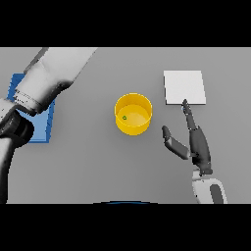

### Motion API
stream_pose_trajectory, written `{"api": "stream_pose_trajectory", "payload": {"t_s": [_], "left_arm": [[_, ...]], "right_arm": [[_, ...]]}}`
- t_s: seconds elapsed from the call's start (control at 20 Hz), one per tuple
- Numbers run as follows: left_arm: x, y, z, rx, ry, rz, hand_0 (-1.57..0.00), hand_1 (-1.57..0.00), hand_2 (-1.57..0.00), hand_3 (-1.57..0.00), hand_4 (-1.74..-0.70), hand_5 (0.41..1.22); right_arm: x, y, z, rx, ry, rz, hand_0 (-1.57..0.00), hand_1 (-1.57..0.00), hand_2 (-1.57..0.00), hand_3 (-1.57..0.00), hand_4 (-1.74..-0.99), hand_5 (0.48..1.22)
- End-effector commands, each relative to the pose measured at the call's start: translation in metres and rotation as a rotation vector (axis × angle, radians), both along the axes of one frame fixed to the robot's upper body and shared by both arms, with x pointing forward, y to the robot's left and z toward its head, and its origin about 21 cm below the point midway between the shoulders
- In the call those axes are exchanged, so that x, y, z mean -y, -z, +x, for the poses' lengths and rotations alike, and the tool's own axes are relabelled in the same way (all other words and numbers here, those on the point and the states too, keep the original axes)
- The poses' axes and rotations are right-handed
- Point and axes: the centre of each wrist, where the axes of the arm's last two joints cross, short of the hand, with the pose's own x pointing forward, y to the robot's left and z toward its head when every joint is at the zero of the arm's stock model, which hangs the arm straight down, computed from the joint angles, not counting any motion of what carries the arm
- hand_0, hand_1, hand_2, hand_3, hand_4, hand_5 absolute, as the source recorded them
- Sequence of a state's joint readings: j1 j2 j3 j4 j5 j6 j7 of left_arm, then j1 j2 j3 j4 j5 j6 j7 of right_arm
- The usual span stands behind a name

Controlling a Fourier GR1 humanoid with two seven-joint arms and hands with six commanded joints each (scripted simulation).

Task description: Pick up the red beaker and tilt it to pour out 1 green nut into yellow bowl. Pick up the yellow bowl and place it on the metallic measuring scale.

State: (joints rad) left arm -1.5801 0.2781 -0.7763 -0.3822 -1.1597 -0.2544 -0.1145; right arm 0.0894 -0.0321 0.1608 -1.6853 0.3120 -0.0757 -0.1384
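— One yellow bowl stands upright near the middle of the grey table, and one green nut lies inside it, close to its left wall.

— What is around the bowl?

— Bare table on every side. The right hand is lower right of it, near but apart, palm low over the table, fingers straight and spread from the thumb, holding nothing. One fingertip reaches the lower edge of the white square plate, the measuring scale; whether it touches, I cannot tell.

— And the scale itself?

— One flat pale square, upper right of the bowl, well clear of it, with open table between them. Its far edge lies short of the table's far edge.

— The other side?

— The left arm comes in from the left and crosses the upper left corner, covering most of one blue tray. Only the tray's lower right part and a sliver of its upper left corner show. The left hand is out of view, and so is the red beaker.

— Room in front?

— A wide open strip of table runs along the near edge.
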Motion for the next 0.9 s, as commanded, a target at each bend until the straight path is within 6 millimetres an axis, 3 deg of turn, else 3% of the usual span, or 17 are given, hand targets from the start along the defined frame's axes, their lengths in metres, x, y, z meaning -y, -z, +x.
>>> {"api": "stream_pose_trajectory", "payload": {"t_s": [0.0, 0.15, 0.3, 0.55, 0.7, 0.85], "left_arm": [[-0.015, -0.01, 0.005, -0.013, -0.048, -0.1, -1.57, -1.57, -1.57, -1.39, -1.73, 1.221], [-0.064, -0.027, 0.015, -0.018, -0.196, -0.378, -1.57, -1.57, -1.57, -1.44, -1.74, 1.221], [-0.124, -0.025, 0.021, 0.014, -0.355, -0.653, -1.57, -1.57, -1.57, -1.45, -1.74, 1.221], [-0.217, 0.018, 0.014, 0.079, -0.601, -1.002, -1.57, -1.57, -1.57, -1.42, -1.74, 1.221], [-0.251, 0.051, 0.003, 0.103, -0.723, -1.202, -1.57, -1.57, -1.57, -1.45, -1.74, 1.221], [-0.266, 0.085, -0.009, 0.102, -0.834, -1.349, -1.57, -1.57, -1.57, -1.47, -1.74, 1.221]], "right_arm": [[0.001, 0.001, 0.001, 0.008, 0.006, 0.001, 0.0, 0.0, 0.0, 0.0, -0.996, 0.675], [-0.005, 0.002, 0.002, 0.011, -0.008, 0.014, 0.0, 0.0, 0.0, 0.0, -1.004, 0.668], [-0.006, 0.002, 0.004, 0.011, -0.013, 0.049, 0.0, 0.0, 0.0, 0.0, -1.002, 0.666], [-0.005, 0.002, 0.005, -0.008, -0.01, 0.027, 0.0, 0.0, 0.0, 0.0, -1.044, 0.654], [-0.007, 0.003, 0.003, -0.002, -0.015, 0.029, 0.0, 0.0, 0.0, 0.0, -1.053, 0.651], [-0.004, 0.0, 0.003, 0.005, 0.006, -0.013, 0.0, 0.0, 0.0, 0.0, -1.048, 0.651]]}}
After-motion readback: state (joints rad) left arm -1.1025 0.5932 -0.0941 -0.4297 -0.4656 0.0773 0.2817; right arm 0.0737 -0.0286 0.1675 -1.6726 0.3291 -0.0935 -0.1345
